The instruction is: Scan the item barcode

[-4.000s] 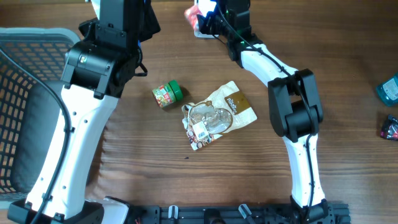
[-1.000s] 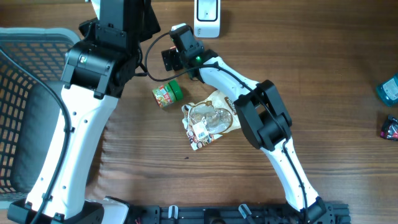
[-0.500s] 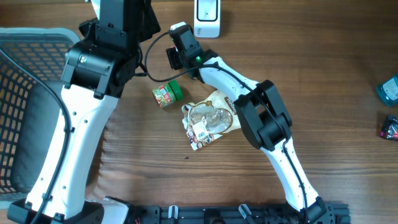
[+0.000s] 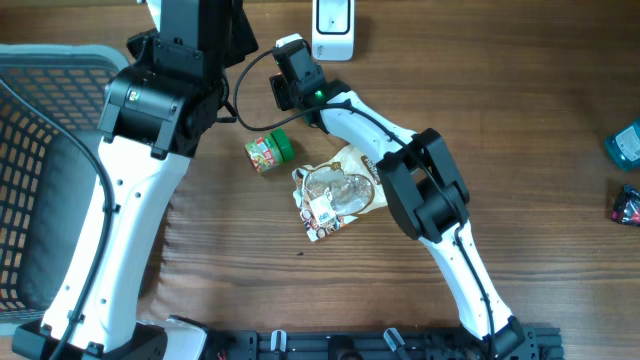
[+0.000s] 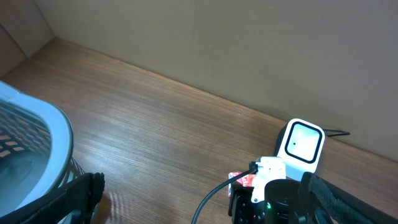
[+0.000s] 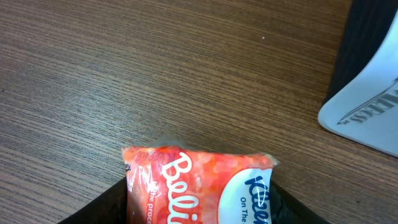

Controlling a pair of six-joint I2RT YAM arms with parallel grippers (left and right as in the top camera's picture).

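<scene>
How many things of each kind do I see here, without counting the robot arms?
Soft packets: 3 (red tissue pack, snack pouch, dark packet)
Green-lidded jar: 1
Teal item: 1
Scanner: 1
Basket: 1
Total: 7

The left arm has a long, glossy white link dotted with small dark screw holes, topped by bulky black joint housings. The right arm is slimmer, with curved white links broken by a blocky black elbow. Near its wrist a green light glows. A white cap sits at the tip, and a thin black cable loops away from it. The right gripper has matte black fingers, and the left gripper has dark fingers too. A black rail with small clamps runs under both bases.
</scene>
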